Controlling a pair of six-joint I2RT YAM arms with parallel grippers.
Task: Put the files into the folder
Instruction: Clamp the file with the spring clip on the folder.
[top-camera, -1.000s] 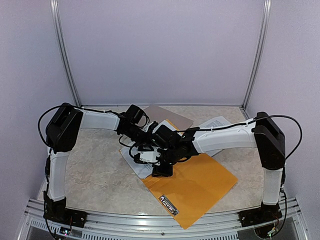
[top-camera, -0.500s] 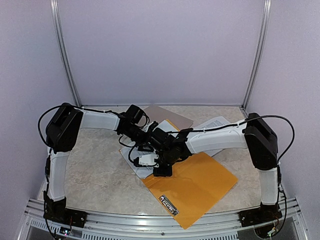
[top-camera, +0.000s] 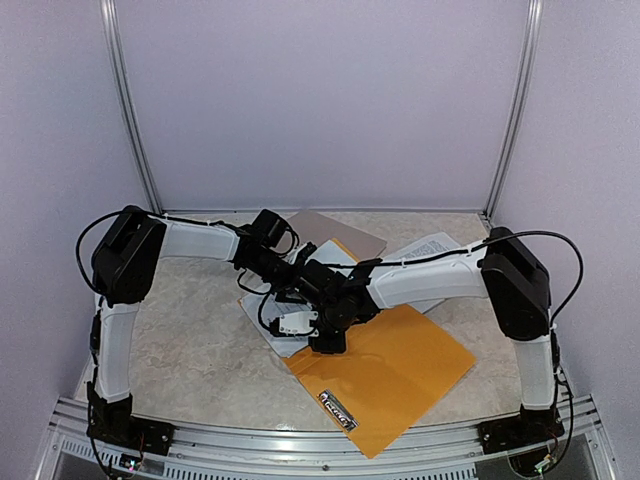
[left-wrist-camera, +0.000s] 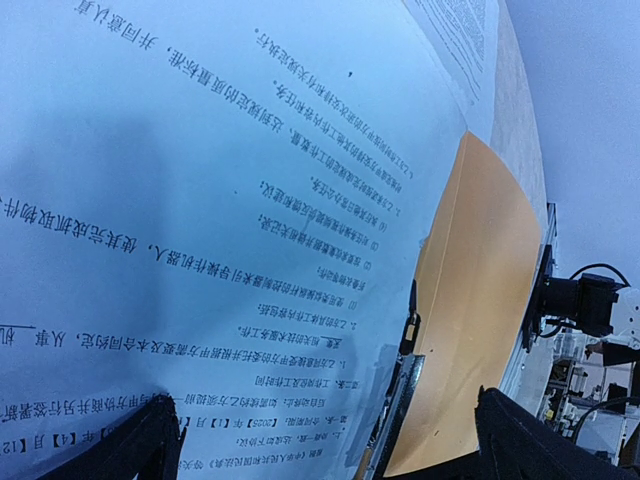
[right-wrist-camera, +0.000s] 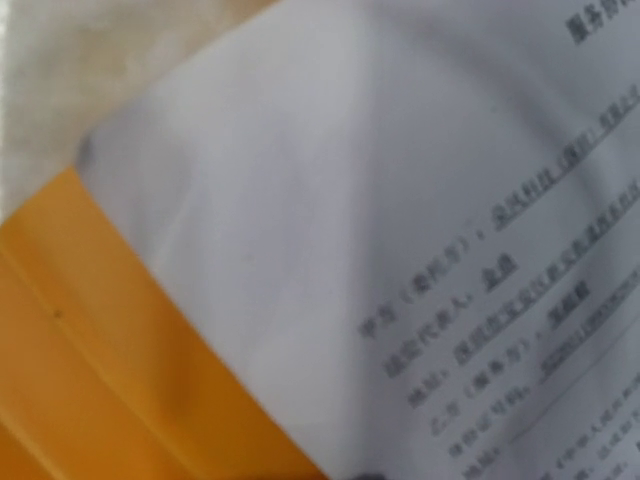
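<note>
The files are white printed sheets lying at the table's middle, partly on the orange folder. Another printed sheet lies at the back right. My left gripper hovers low over the sheets. In the left wrist view its fingers stand wide apart, open, with the paper filling the view and the folder to the right. My right gripper is pressed down at the sheets' edge over the folder. Its view shows only blurred paper and the folder; its jaws are hidden.
A grey-brown clipboard lies at the back, behind the arms. A black and silver clip bar sits on the folder's near edge and also shows in the left wrist view. The two arms cross closely over the sheets.
The right arm has swung a little to the left and its gripper has shifted slightly left along the sheets. The left arm has stayed still.
</note>
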